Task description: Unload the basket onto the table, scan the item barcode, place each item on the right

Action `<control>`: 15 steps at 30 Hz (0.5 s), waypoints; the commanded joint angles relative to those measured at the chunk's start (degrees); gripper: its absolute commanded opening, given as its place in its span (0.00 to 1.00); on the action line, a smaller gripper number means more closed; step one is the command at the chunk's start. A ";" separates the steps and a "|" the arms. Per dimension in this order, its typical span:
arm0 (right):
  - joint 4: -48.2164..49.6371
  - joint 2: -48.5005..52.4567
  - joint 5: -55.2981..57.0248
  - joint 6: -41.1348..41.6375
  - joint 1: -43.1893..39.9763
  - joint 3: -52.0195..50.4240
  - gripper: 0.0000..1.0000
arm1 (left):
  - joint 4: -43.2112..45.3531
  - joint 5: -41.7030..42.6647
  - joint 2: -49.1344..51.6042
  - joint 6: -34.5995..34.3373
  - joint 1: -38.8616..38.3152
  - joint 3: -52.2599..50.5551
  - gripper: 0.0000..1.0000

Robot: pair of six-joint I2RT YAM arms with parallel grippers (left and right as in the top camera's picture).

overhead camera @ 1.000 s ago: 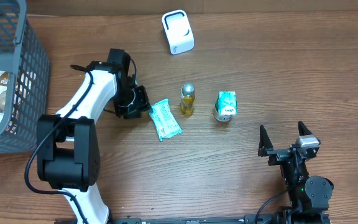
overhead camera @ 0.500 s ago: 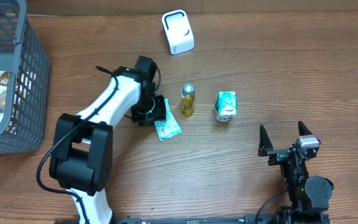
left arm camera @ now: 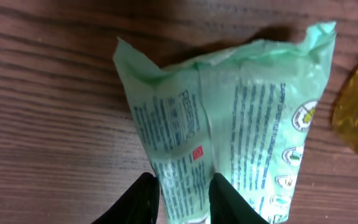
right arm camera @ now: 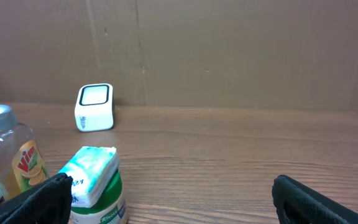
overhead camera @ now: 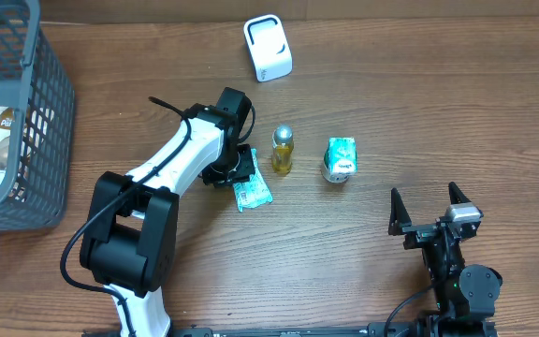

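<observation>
Now we are closing on the green packet (left arm camera: pixel 247 112), just beside the yellow bottle (overhead camera: pixel 283 150), with our nearly closed left gripper (left arm camera: pixel 184 190), while our right gripper (overhead camera: pixel 425 201) is gaping wide, empty.

- green packet (left arm camera: pixel 241 112): thin crinkled plastic film, slight gloss noted
- table (overhead camera: pixel 457 112): wood grain, matt finish observed
- bottle (right arm camera: pixel 5 163): clear glossy plastic; cap finished metallic grey

Even, soft light from above — shadows on the worktop (overhead camera: pixel 438 112) short and faint. The left wrist close-up darkens along its top edge; print on the green packet (left arm camera: pixel 229 124) reads fairly sharp.
</observation>
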 commanded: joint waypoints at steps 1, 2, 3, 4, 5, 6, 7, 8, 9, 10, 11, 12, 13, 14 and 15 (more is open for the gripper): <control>0.17 -0.50 0.55 -0.04 -0.13 -0.61 1.00 | 0.94 -1.18 0.46 -0.76 -0.42 -1.70 0.25; 0.17 -0.50 0.55 -0.04 -0.13 -0.61 1.00 | 1.53 -1.16 0.46 -0.79 -0.42 -2.21 0.24; 0.17 -0.50 0.55 -0.04 -0.13 -0.61 1.00 | 2.21 -1.05 0.46 -0.79 -0.42 -2.80 0.22; 0.17 -0.50 0.55 -0.04 -0.13 -0.61 1.00 | 2.97 -1.01 0.46 -0.79 -0.42 -3.41 0.17; 0.17 -0.50 0.55 -0.04 -0.13 -0.61 1.00 | 3.52 -1.01 0.46 -0.79 -0.42 -3.87 0.13; 0.17 -0.50 0.55 -0.04 -0.13 -0.61 1.00 | 3.69 -1.05 0.46 -0.76 -0.42 -4.02 0.11; 0.17 -0.50 0.55 -0.04 -0.13 -0.61 1.00 | 3.72 -1.05 0.46 -0.74 -0.42 -4.00 0.06; 0.17 -0.50 0.55 -0.04 -0.13 -0.61 1.00 | 3.72 -1.05 0.44 -0.74 -0.28 -3.96 0.04; 0.17 -0.50 0.55 -0.04 -0.13 -0.61 1.00 | 3.69 -1.05 0.44 -0.74 -0.07 -3.76 0.04; 0.17 -0.50 0.55 -0.07 -0.13 -0.61 1.00 | 3.72 -1.05 0.44 -0.74 0.35 -3.48 0.04; 0.17 -0.50 0.55 -0.04 -0.13 -0.61 1.00 | 3.91 -1.14 0.44 -0.74 0.72 -3.28 0.04; 0.17 -0.50 0.55 -0.04 -0.13 -0.61 1.00 | 3.89 -1.22 0.44 -0.74 1.01 -2.99 0.04; 0.17 -0.50 0.55 -0.04 -0.13 -0.61 1.00 | 3.89 -1.31 0.44 -0.70 1.40 -2.56 0.04; 0.17 -0.50 0.55 -0.04 -0.13 -0.61 1.00 | 3.87 -1.66 0.44 -0.70 1.75 -2.23 0.04; 0.17 -0.50 0.55 -0.04 -0.13 -0.61 1.00 | 3.80 -2.27 0.44 -0.68 2.21 -1.84 0.04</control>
